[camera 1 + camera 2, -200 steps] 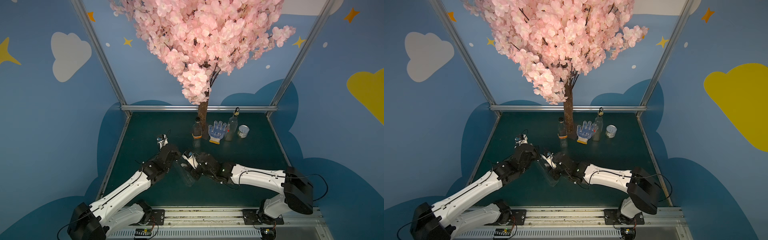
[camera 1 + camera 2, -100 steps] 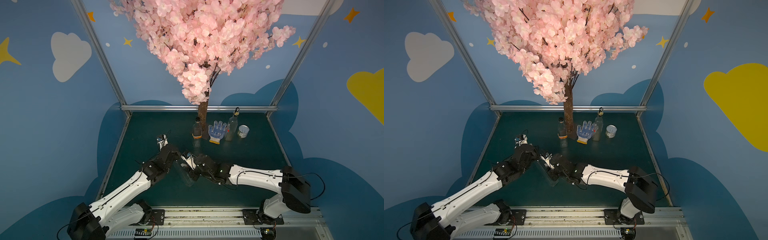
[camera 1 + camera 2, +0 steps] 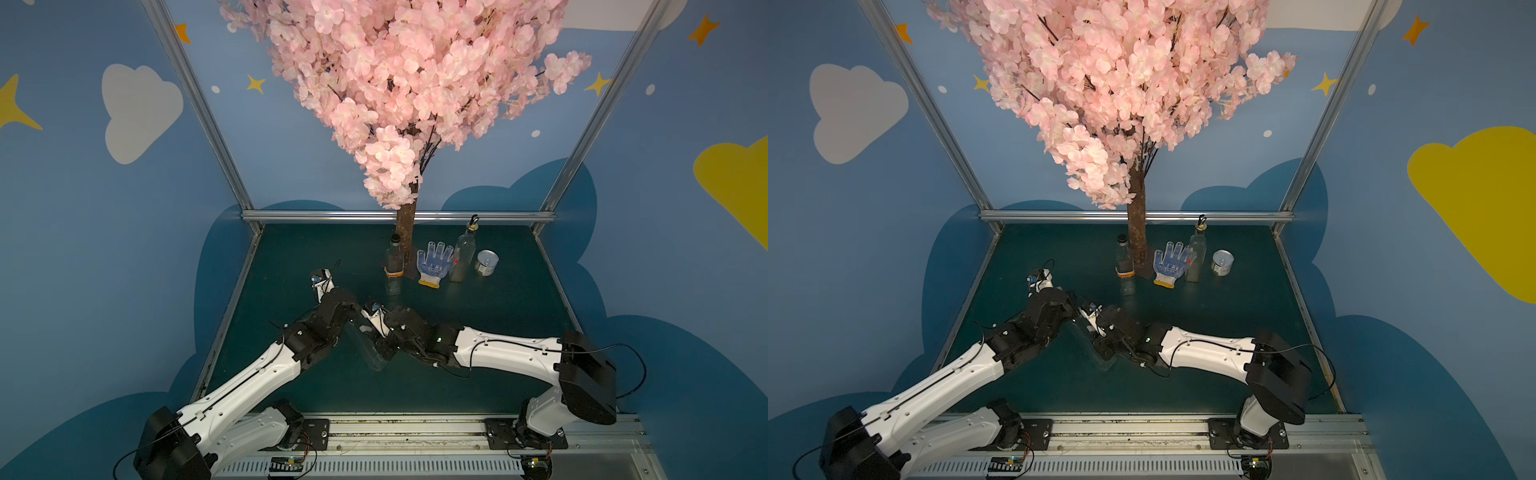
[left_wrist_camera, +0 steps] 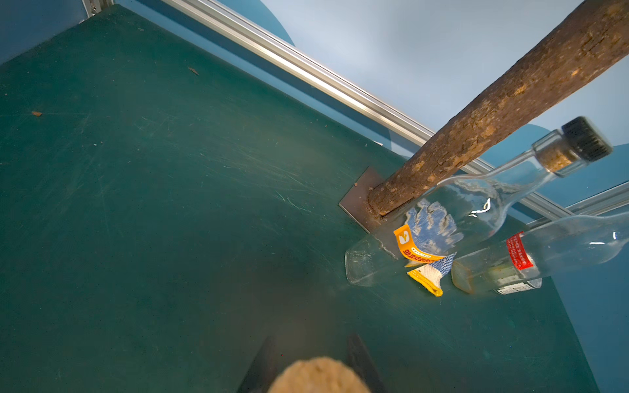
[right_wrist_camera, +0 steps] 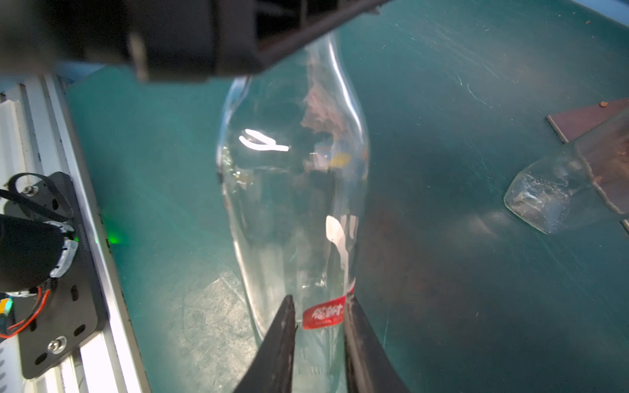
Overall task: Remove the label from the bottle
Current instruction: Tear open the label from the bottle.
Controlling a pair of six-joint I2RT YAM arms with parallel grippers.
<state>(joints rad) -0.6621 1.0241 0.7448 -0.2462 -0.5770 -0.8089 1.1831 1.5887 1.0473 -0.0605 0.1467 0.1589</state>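
Observation:
A clear glass bottle (image 5: 292, 190) hangs tilted between my two arms over the green floor, in both top views (image 3: 368, 345) (image 3: 1096, 349). My left gripper (image 4: 311, 342) is shut on the bottle's top end, whose cork (image 4: 318, 374) shows between its fingers. Its black body (image 5: 190, 34) covers the neck in the right wrist view. A small red label (image 5: 324, 316) sits low on the bottle. My right gripper (image 5: 320, 297) stands open, one fingertip on each side of that label, close against the glass. In a top view the right gripper (image 3: 384, 351) is beside the bottle's lower end.
At the back stand the tree trunk (image 3: 405, 232), a bottle with an orange label (image 3: 393, 266), a blue-dotted glove (image 3: 434, 262), a tall bottle with a spout (image 3: 463, 253) and a tin can (image 3: 486, 262). The metal rail (image 3: 415, 428) runs along the front edge.
My right gripper's jaws have narrowed around the red label, and the right arm has shifted slightly left towards the bottle. The left arm has held still.

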